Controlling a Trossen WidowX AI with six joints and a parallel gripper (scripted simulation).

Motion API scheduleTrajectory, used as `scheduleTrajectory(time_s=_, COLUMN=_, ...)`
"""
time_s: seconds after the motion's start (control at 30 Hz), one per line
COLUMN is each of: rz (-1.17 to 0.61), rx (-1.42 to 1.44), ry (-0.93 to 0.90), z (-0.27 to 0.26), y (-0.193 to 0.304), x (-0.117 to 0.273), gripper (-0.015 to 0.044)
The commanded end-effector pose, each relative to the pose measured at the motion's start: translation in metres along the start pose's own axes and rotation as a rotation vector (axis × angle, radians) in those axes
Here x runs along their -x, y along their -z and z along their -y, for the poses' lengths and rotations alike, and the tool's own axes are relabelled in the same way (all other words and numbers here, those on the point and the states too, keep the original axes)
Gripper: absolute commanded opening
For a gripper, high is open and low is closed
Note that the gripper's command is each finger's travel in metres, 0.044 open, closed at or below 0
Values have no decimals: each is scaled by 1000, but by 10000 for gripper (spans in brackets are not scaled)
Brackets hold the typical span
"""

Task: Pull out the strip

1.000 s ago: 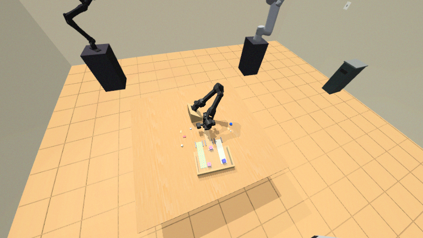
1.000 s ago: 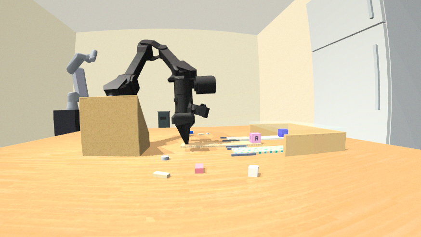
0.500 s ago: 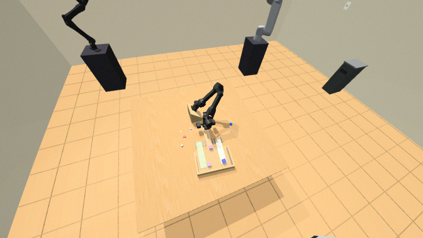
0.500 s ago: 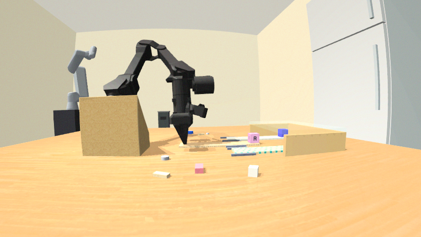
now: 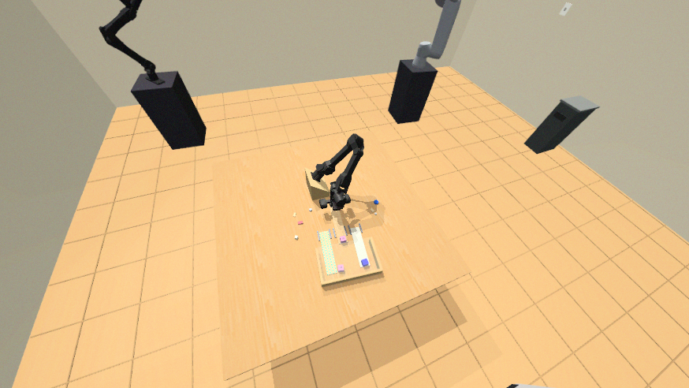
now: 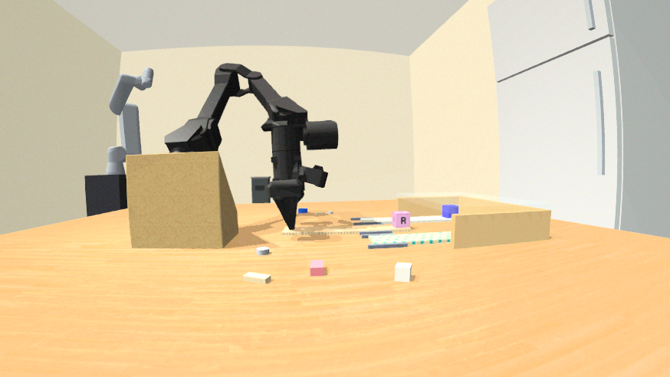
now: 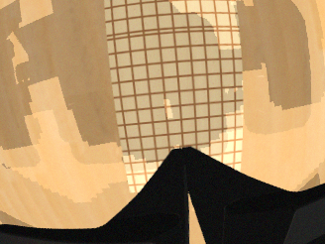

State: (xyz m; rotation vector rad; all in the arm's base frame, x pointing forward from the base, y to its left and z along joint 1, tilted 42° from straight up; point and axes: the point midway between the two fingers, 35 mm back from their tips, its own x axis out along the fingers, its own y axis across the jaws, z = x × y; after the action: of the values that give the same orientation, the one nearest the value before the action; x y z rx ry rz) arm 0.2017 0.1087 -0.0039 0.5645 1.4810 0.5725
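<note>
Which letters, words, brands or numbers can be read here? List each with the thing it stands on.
"R": on the front face of the pink cube resting on the grid-patterned strip.
A mark on that cube's narrow side face: too small to read.
No other text is legible.

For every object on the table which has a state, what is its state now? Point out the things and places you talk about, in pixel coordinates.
Black gripper [image 5: 338, 209] [image 6: 291, 228] [image 7: 182, 157]: shut, tips down at the grid-patterned strip.
Grid-patterned flat strip [image 6: 328, 231] [image 7: 168, 74]: partly pulled out.
Pink cube labelled R [image 5: 342, 239] [image 6: 401, 219]: upright, on the grid-patterned strip.
White flat strip [image 5: 359, 245]: lying flat, blue-violet cube [image 5: 364, 262] [image 6: 448, 214] on it.
</note>
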Motion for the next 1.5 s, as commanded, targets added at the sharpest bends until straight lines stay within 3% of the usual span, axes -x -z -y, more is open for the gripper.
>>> scheduleTrajectory(time_s=0.0, rz=-47, rx=-23, ry=-1, z=2, y=19, x=-7, gripper=0)
scheduleTrajectory(time_s=1.47, rz=-48, rx=-24, ry=-1, z=1, y=33, x=-6, gripper=0)
